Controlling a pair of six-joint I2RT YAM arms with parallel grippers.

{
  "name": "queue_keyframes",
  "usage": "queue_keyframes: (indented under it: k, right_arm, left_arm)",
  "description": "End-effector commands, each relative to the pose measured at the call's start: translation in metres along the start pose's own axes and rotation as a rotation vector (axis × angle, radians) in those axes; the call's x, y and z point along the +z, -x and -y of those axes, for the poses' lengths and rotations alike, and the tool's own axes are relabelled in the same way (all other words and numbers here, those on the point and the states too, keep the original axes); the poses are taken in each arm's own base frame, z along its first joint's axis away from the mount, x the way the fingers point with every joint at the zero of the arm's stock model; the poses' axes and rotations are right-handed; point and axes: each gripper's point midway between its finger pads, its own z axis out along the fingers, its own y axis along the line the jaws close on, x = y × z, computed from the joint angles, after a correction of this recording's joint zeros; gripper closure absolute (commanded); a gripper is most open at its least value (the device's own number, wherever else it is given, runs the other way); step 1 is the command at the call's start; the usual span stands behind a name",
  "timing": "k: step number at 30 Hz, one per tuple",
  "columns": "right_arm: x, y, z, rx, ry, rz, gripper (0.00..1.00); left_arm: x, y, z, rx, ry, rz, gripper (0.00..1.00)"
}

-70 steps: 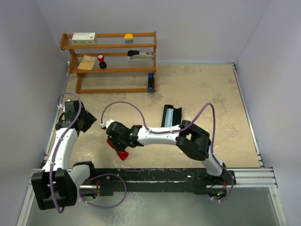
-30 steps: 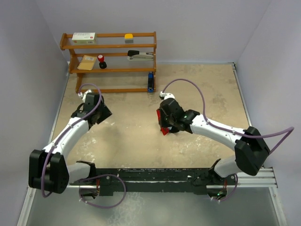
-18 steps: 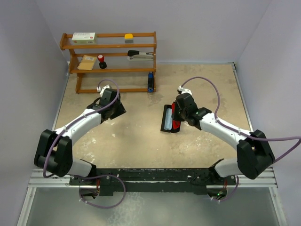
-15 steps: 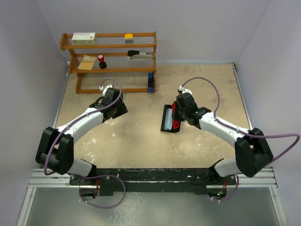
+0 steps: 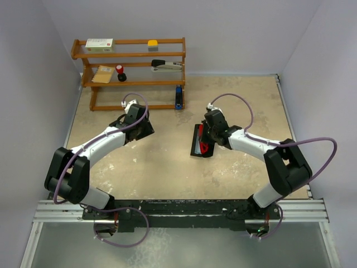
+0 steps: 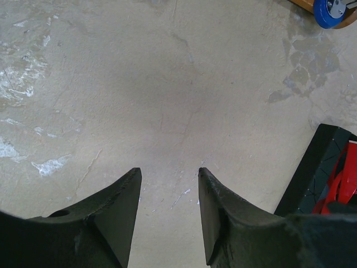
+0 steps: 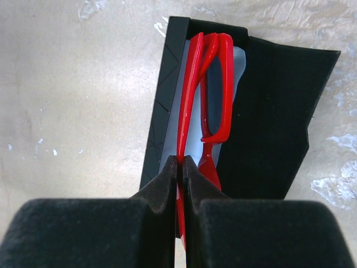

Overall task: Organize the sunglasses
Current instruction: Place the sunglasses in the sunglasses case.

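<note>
Nearly done: sunglasses (image 7: 188,95) inside open black case (image 7: 268,111), on blue cloth (image 7: 239,61), centre-right of worktop (image 6: 139,84). Right claw (image 7: 179,167) pinched on red frame. Left claw (image 6: 169,178) part open, empty, left of case. Remaining: release, close case.

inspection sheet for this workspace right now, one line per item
surface: beige mottled table, pale scuffs
job's things: red sunglasses in the open black case, over a light blue cloth
clutter: wooden shelf with small items, far left; blue item at its foot
grippers: left gripper open, empty, over bare table; right gripper shut on the sunglasses
cables: purple cable loops off each arm
surroundings: pale walls on three sides; metal rail at near edge
</note>
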Motion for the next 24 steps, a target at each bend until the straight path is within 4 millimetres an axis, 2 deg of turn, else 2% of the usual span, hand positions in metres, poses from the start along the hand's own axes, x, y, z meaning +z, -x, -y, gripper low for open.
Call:
queue_keyframes:
  k: [1,12,24]
  right_arm:
    - [-0.003,0.036,-0.026,0.031,0.083,0.087,1.0]
    - [0.012,0.034,-0.028,0.042,0.081,0.069,1.0]
    - [0.014,0.028,-0.018,0.072,0.04,0.066,1.0]
  left_arm:
    - [-0.008,0.02,0.018,-0.015,-0.038,0.061,0.57]
    - [-0.01,0.018,0.015,-0.013,-0.031,0.061,0.57]
    - [-0.009,0.018,0.015,-0.006,-0.027,0.061,0.57]
